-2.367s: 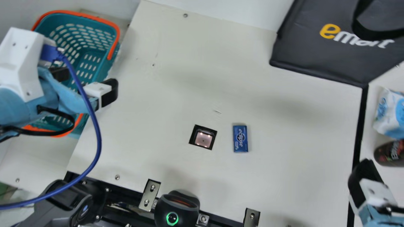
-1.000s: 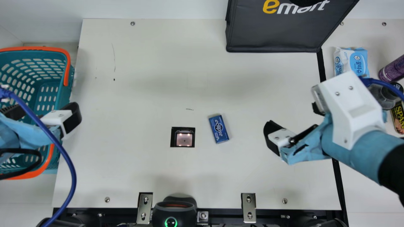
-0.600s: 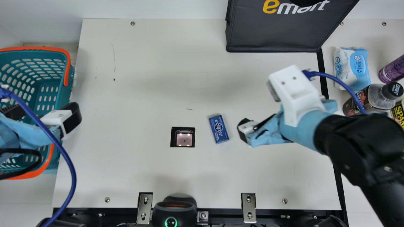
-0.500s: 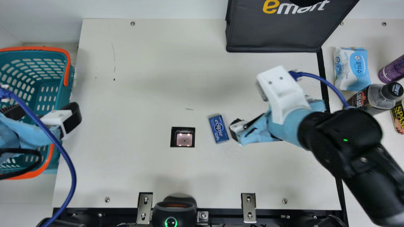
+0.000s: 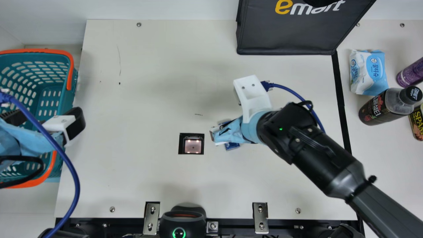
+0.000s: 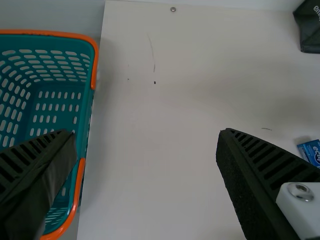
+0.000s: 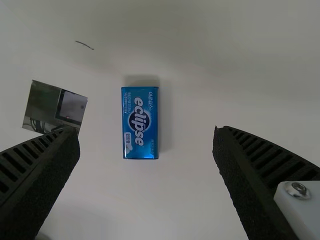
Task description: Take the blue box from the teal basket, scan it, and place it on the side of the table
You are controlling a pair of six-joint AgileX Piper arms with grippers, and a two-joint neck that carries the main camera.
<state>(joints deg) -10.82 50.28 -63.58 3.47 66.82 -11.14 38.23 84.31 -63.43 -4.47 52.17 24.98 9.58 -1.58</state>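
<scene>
Table (image 5: 132, 175): the cream surface surrounds the scanner window (image 5: 193, 146), the landmark for all positions given here. Right arm (image 5: 324, 168): extends in from the right of the window. Teal basket (image 5: 43, 50): lies well to its left. Left gripper (image 6: 145, 134): sits left of the window, near the basket's table-side edge, its fingers spread and nothing between them. Right gripper (image 7: 146, 131): is poised just right of the window, above the task's item, fingers spread wide and gripping nothing. Blue box (image 7: 140, 122): rests on the table just right of the window, printed face up, between the right fingers' lines of closure but apart from both. The step in hand appears to be a grasp; whether scanning is complete cannot be told. Likely faults: closing too high lets the fingers skim over so low a box; descending too far presses their tips into the table; one finger making contact first may swivel the box or push it towards the window, leaving a skewed, slipping grip
</scene>
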